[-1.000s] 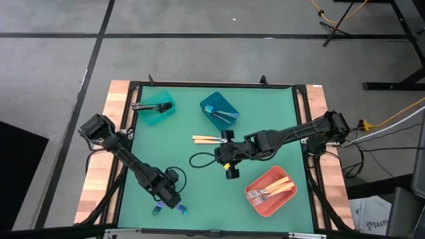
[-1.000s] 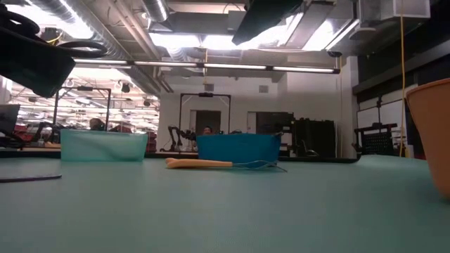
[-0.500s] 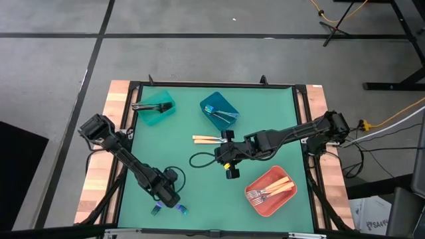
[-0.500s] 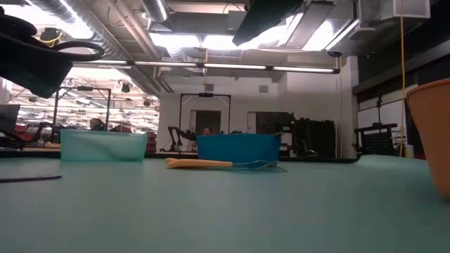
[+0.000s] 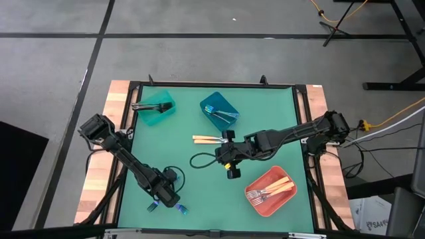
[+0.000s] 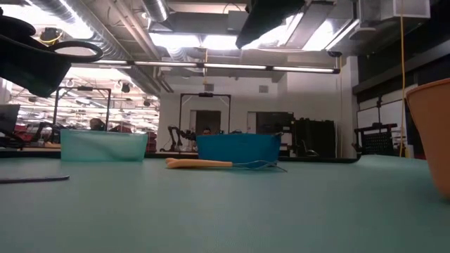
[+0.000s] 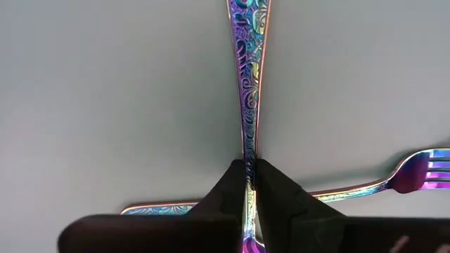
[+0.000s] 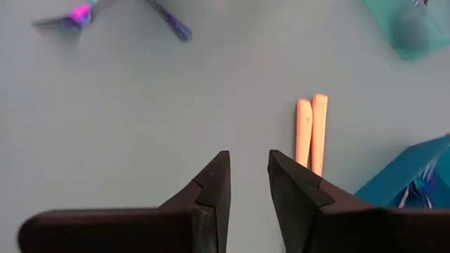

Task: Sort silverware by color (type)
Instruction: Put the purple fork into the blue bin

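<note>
My left gripper (image 5: 159, 201) is near the table's front left, shut on an iridescent blue-teal fork (image 7: 247, 77). In the low view that fork (image 6: 35, 178) shows as a thin line low over the mat. A second iridescent fork (image 7: 415, 172) lies on the mat beside it, passing behind the fingers. My right gripper (image 5: 224, 159) hovers open over mid-table with nothing between its fingers (image 8: 211, 183). Two gold-handled forks (image 5: 206, 139) lie flat on the mat just beyond it. My left gripper pinches the narrow stretch of the fork's handle (image 7: 247, 151) between its two fingertips, coming from above with the fingers across the fork. The patterned wide end points away from the gripper; the head sticks out from under the gripper. Whether the fork is clear of the mat cannot be told.
A teal bin (image 5: 156, 108) with black forks stands far left. A blue bin (image 5: 219, 109) with iridescent forks stands at the far middle. A coral-red bin (image 5: 271, 190) with gold-handled forks stands near right. A loose cable loop (image 5: 199, 159) hangs by my right gripper.
The iridescent fork at my left gripper has swung a little: in the high view its visible end now lies slightly farther toward the table's left edge, and in the low view its tip reaches a bit farther right. My right arm has kept still.
</note>
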Robot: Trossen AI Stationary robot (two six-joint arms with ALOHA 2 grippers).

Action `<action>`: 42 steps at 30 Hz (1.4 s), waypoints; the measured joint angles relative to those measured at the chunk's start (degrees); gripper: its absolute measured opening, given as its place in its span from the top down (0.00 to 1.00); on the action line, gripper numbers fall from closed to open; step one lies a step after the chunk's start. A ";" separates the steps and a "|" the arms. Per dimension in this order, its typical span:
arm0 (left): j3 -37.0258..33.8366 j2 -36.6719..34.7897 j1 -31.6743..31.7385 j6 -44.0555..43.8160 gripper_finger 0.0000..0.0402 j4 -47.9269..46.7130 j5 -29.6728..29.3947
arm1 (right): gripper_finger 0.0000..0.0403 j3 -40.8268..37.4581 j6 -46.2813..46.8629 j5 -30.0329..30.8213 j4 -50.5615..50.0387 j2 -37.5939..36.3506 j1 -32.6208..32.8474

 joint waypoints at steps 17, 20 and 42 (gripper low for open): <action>7.61 0.09 3.18 9.76 0.97 -1.96 -7.38 | 0.78 0.02 0.00 -0.01 -13.74 -8.00 0.00; 9.16 0.04 4.35 13.81 0.97 -2.03 -7.02 | 0.78 0.02 -0.02 0.04 -14.43 -9.05 0.03; 18.10 -0.09 19.13 58.39 0.97 -0.73 -21.52 | 0.78 0.02 -3.63 -8.46 -13.65 -9.02 -4.31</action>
